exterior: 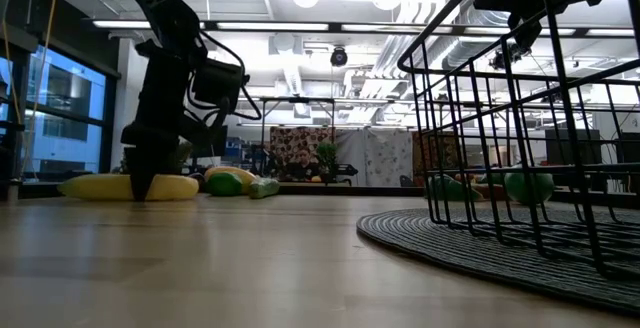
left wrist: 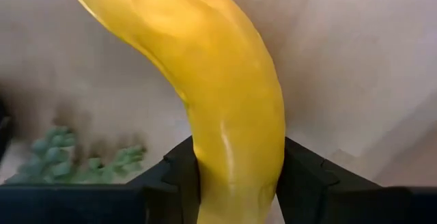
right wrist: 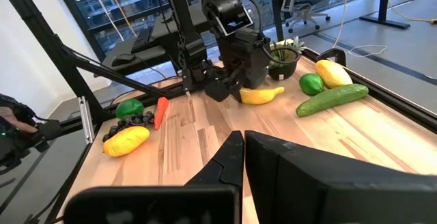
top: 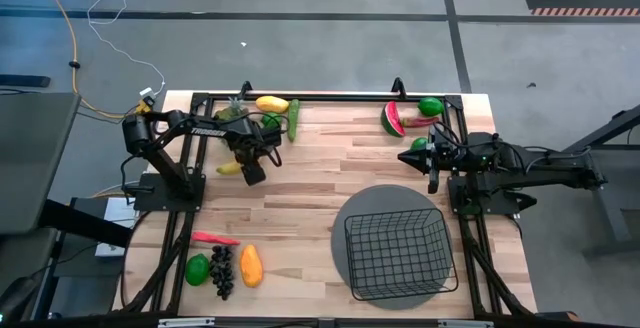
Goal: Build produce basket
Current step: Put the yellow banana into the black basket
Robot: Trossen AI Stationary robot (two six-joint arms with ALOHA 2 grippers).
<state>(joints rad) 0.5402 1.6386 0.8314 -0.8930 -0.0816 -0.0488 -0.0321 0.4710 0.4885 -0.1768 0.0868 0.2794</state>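
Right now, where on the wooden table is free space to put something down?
The bare wood in the middle, between the left gripper shut on the yellow banana and the round grey mat, is free. So is the black wire-mesh basket. The far edge and the near-left corner are crowded with toy produce.

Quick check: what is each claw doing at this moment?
Left claw: closed on the banana, which lies on the table.
Right claw: shut, holding nothing, waiting near the table's right edge.
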